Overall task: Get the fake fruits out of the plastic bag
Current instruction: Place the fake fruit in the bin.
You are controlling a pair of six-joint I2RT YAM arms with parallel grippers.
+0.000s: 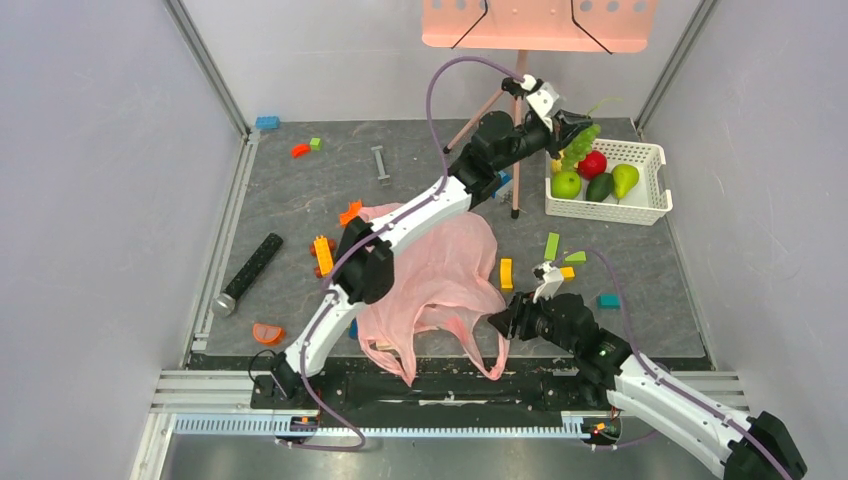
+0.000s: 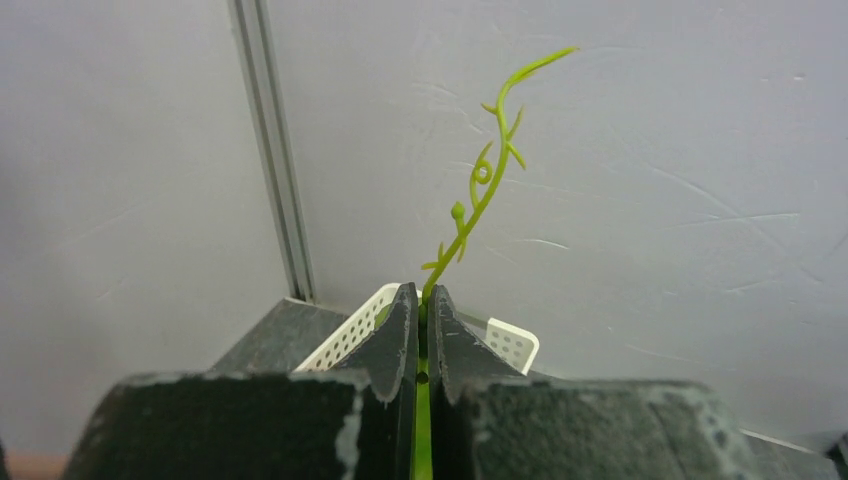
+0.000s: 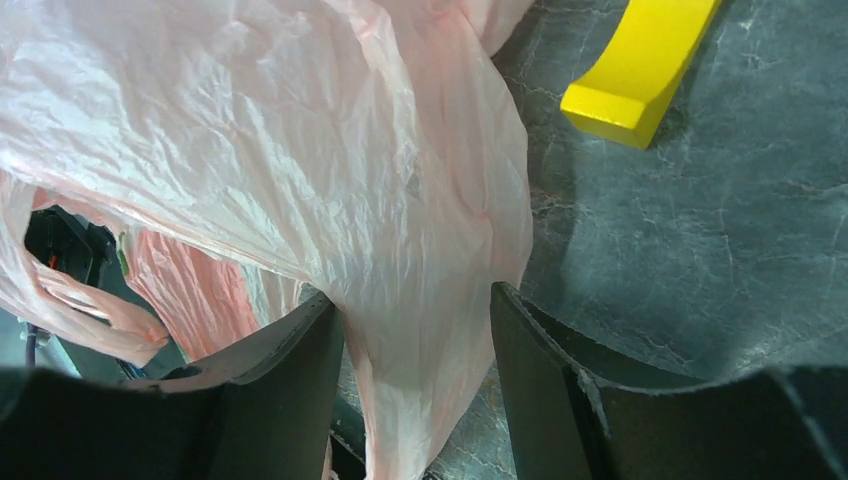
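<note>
Black plastic fingers of the left pincer [image 2: 421, 290] are pressed together on the thin, curling green stem [image 2: 495, 150] of a bunch of glossy green plastic grapes [image 1: 580, 143]. The bunch hangs below that pincer, above the far left corner of the white lattice plastic basket [image 1: 655, 150], which stands at the far right of the grey stone-patterned table [image 1: 420, 170]. A glossy red plastic apple [image 1: 592, 163], a green plastic apple [image 1: 566, 184], a dark green plastic avocado [image 1: 599, 187] and a green plastic pear [image 1: 624, 180] already lie in the basket.

The right pincer [image 3: 415, 300] has its fingers some way apart around a gathered fold of the thin translucent pink plastic bag [image 1: 440, 270], but not closed on it. The bag lies slumped at the near middle of the table, partly under the left arm. No bulge of fruit shows in it, though its inside is not open to view.

Assessment: the step in hand is delivery of the grapes, probably the last fruit. The next move calls for lowering the bunch inside the basket rim and then parting the left fingers. The thin stem may cling to them, so release should be confirmed
</note>
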